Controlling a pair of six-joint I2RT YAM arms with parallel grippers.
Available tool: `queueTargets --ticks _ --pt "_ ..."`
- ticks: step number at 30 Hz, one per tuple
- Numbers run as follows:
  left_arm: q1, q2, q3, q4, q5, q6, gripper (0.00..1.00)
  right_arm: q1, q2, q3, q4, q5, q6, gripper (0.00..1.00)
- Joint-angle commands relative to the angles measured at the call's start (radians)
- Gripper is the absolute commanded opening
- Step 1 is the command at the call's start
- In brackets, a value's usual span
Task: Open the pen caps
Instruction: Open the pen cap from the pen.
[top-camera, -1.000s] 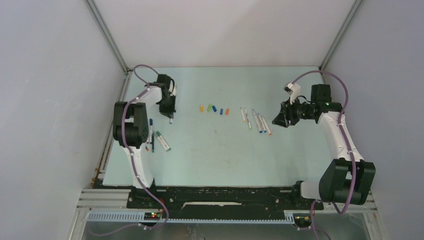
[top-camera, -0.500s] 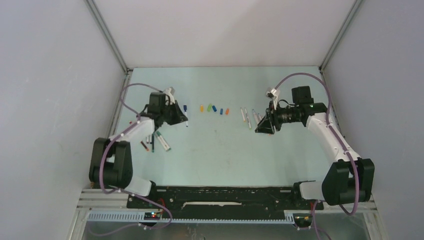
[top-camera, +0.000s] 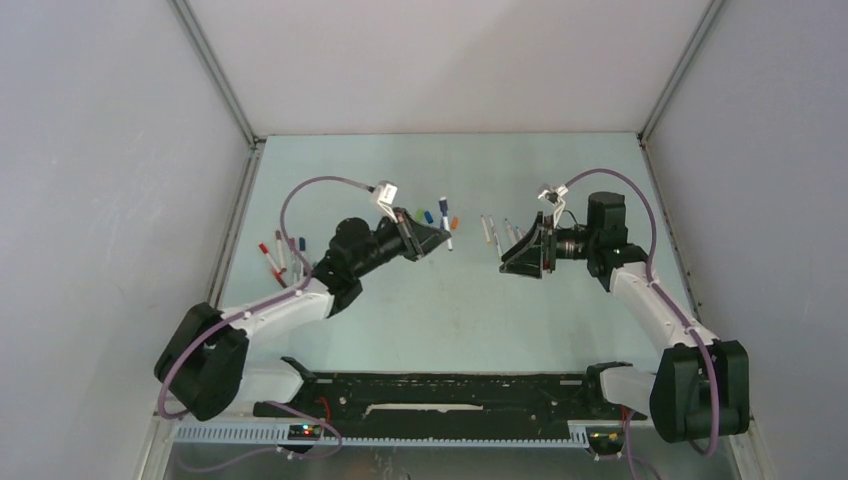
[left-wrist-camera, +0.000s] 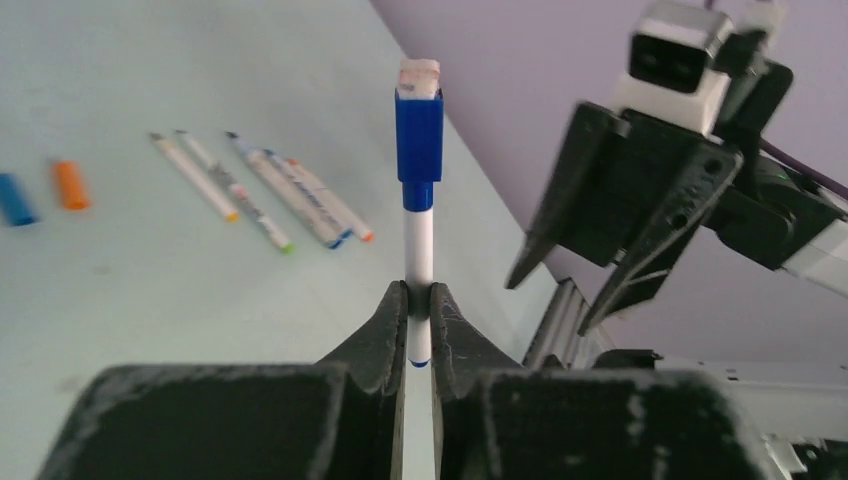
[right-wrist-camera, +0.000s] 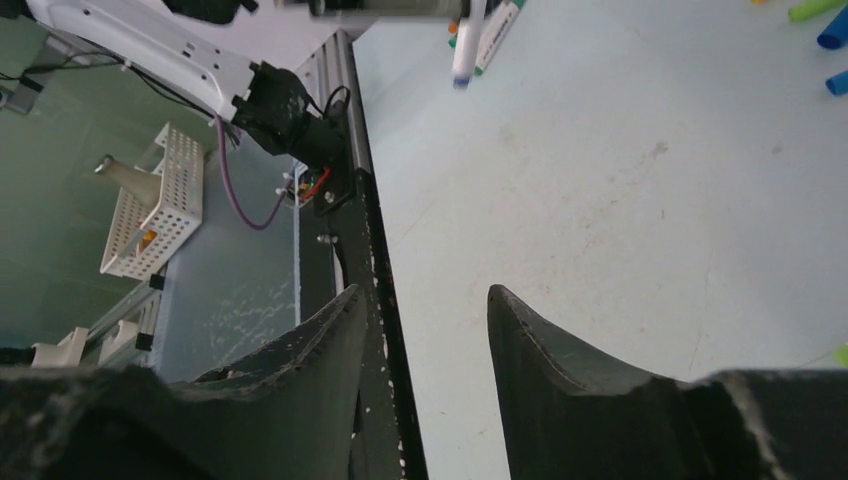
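My left gripper (top-camera: 438, 238) is shut on the white barrel of a pen (left-wrist-camera: 419, 245) and holds it off the table. Its blue pen cap (left-wrist-camera: 418, 150) is still on the far end and points toward the table's far side. My right gripper (top-camera: 508, 262) faces the pen from the right, a short gap away, and is open with nothing between its fingers (right-wrist-camera: 330, 340). Loose pen caps lie on the table behind: green (top-camera: 418, 213), blue (top-camera: 428, 216) and orange (top-camera: 454, 222).
Several uncapped white pens (top-camera: 490, 232) lie in a row behind the right gripper. Capped pens (top-camera: 272, 258) lie at the table's left side. A white basket (right-wrist-camera: 150, 205) sits beyond the table's black frame edge (right-wrist-camera: 360, 180).
The left arm has swung from the left-hand pens to the table's middle, carrying the blue-capped pen. The right gripper has moved left toward it and opened slightly.
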Motion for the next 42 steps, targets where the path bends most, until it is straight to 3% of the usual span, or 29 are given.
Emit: queueTargets --ticks 1,10,14,26,37,42 --pt "-0.118 0.064 0.050 0.189 -0.087 -0.060 0.00 -0.004 -0.002 -0.009 0.245 -0.041 0.202 0.52" --pt "-0.262 0.205 0.111 0.280 -0.131 -0.075 0.00 -0.060 0.001 -0.024 0.357 -0.018 0.371 0.65" --pt "-0.291 0.230 0.127 0.289 -0.144 -0.077 0.00 -0.040 0.013 -0.027 0.372 -0.006 0.397 0.65" --pt "-0.349 0.259 0.156 0.286 -0.186 -0.062 0.00 -0.034 0.030 -0.027 0.388 0.044 0.467 0.57" --pt "-0.363 0.274 0.171 0.290 -0.197 -0.061 0.00 -0.009 0.048 -0.027 0.410 0.020 0.487 0.37" --pt "-0.365 0.270 0.173 0.286 -0.206 -0.058 0.00 0.003 0.056 -0.027 0.411 0.018 0.487 0.36"
